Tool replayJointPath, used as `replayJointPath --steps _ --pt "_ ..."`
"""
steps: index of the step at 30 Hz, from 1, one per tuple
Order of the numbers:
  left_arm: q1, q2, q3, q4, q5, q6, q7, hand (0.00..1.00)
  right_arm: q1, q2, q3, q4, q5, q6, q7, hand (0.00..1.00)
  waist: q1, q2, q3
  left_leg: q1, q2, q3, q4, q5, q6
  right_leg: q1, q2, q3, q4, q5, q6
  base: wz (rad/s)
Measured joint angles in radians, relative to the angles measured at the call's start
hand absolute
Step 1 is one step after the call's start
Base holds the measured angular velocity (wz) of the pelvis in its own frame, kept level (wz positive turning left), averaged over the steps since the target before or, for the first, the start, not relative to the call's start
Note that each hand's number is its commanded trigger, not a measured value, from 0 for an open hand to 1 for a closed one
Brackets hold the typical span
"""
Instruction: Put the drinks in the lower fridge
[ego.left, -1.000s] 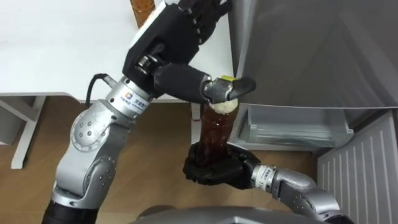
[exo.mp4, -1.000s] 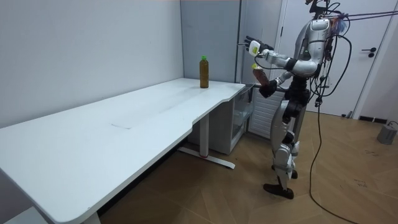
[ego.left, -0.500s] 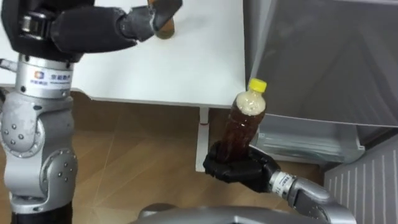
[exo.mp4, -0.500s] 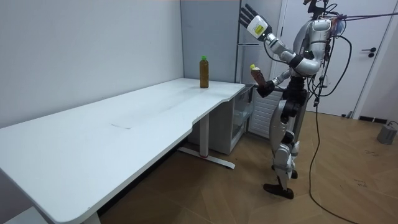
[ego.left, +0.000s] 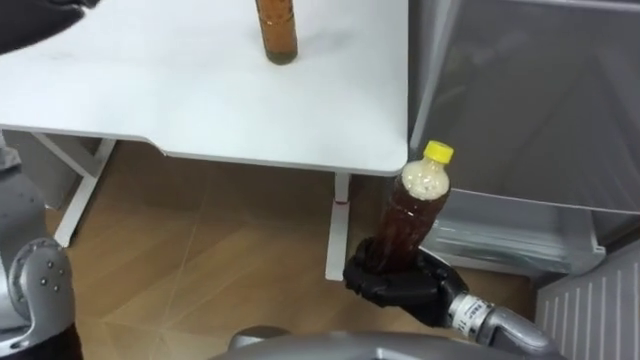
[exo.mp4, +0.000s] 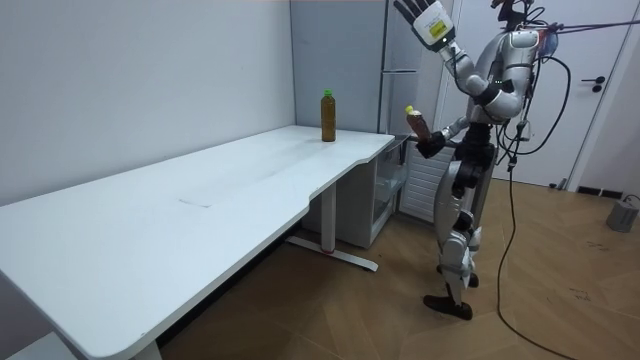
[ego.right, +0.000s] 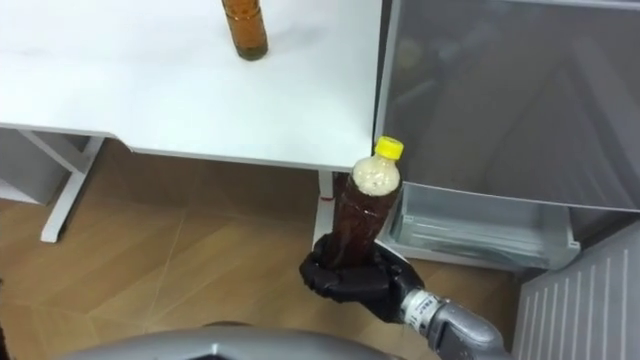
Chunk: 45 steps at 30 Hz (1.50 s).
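In the left eye view, a bottle (ego.left: 412, 215) is gripped near its base by the right robot hand (ego.left: 395, 288), whose dark fingers are curled round it. The bottle is held slightly tilted in front of the grey fridge (ego.left: 520, 100), with its yellow cap (ego.left: 438, 152) uppermost. Its wall is clear, smooth plastic, and it is filled almost to the neck with brown drink under a band of foam. It is judged fairly heavy for its size, stiff but slightly yielding under a squeeze, slippery on the smooth wall, and not fragile. With the hold so low it is probably top-heavy, so a grip round the middle of the body would be steadier. A second bottle (ego.left: 276, 30) of a different kind is stood on the matte white tabletop (ego.left: 180, 90), well apart from the robot hand, up and to its left.

In the room view, the left robot hand (exo.mp4: 424, 17) is held high above the right one, its fingers straight and spread and nothing in it.

In the right eye view, the lower compartment (ego.right: 480, 235) is seen open just beyond the right robot hand, with a pale, hard-edged shelf inside. A ribbed white panel (ego.right: 575, 300) is seen to the right of the robot hand, and a wood-grain floor (ego.right: 200, 260) to its left.
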<state>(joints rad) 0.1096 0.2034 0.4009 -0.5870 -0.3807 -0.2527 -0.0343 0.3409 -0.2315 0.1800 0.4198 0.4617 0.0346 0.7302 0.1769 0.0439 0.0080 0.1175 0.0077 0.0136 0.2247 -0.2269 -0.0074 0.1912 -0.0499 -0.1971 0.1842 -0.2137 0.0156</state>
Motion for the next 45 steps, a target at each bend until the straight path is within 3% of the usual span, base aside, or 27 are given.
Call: replayJointPath --steps 6,16,19,22,25,29,34,40,45 --pt "0.018 -0.008 0.041 0.035 0.042 -0.009 0.136 0.00 0.018 -0.002 -0.025 -0.001 -0.009 0.002 0.003 1.00 0.023 -0.005 -0.0022 0.011 -0.002 -0.001 -0.003 0.000 0.000 0.005 -0.001 0.000 -0.007 -0.001 0.001 0.01" --pt "0.120 -0.024 0.026 0.290 -0.044 0.012 0.368 0.00 0.012 0.000 -0.026 -0.050 -0.008 0.031 -0.049 1.00 0.025 -0.031 -0.0063 0.022 -0.005 -0.004 -0.005 0.002 0.000 0.023 -0.001 -0.005 -0.031 0.000 0.002 0.01" --pt "0.133 -0.033 -0.026 0.431 -0.074 0.026 0.400 0.00 0.009 0.005 -0.026 -0.050 -0.008 0.034 -0.078 1.00 0.030 -0.026 0.0002 0.033 -0.003 0.001 -0.012 0.002 0.000 0.032 0.000 -0.003 -0.032 0.000 0.002 -0.02" --pt "0.163 -0.034 -0.078 0.586 -0.146 0.062 0.403 0.00 -0.003 0.005 -0.026 -0.050 -0.008 0.053 -0.083 1.00 0.021 -0.021 0.0017 0.034 -0.002 0.008 -0.024 0.002 0.000 0.030 0.000 0.000 -0.030 0.000 0.002 -0.05" --pt "0.169 -0.034 -0.143 0.731 -0.182 0.082 0.405 0.00 -0.004 0.015 -0.025 -0.050 -0.007 0.076 -0.093 1.00 0.023 -0.036 0.0002 0.033 -0.002 0.011 -0.033 0.002 0.000 0.026 0.000 0.003 -0.030 0.000 0.002 -0.02" --pt "0.169 -0.034 -0.226 0.946 -0.197 0.105 0.403 0.00 -0.013 0.031 -0.024 -0.050 0.007 0.077 -0.116 1.00 0.016 -0.051 -0.0023 0.030 -0.002 0.013 -0.027 0.002 0.000 0.019 0.000 0.006 -0.030 0.000 0.002 -0.02" --pt "0.169 -0.035 -0.316 1.093 -0.218 0.146 0.377 0.00 -0.037 0.033 -0.014 -0.042 0.056 0.079 -0.158 1.00 0.008 -0.053 -0.0006 0.031 -0.002 0.015 -0.028 0.002 0.001 0.018 0.000 0.009 -0.029 0.000 0.002 0.00" --pt "0.170 -0.035 -0.325 1.234 -0.216 0.203 0.307 0.00 -0.057 0.018 -0.025 -0.038 0.138 0.101 -0.194 1.00 -0.016 -0.046 0.0023 0.028 0.000 0.019 -0.037 0.001 0.000 0.015 0.001 0.013 -0.024 0.000 0.002 -0.02" --pt "0.189 -0.033 -0.325 1.352 -0.195 0.218 0.242 0.00 -0.057 0.009 -0.065 -0.037 0.164 0.110 -0.212 1.00 -0.044 -0.038 0.0029 0.028 0.001 0.033 -0.039 0.001 0.001 0.002 0.000 0.019 -0.015 0.000 0.002 -0.07"
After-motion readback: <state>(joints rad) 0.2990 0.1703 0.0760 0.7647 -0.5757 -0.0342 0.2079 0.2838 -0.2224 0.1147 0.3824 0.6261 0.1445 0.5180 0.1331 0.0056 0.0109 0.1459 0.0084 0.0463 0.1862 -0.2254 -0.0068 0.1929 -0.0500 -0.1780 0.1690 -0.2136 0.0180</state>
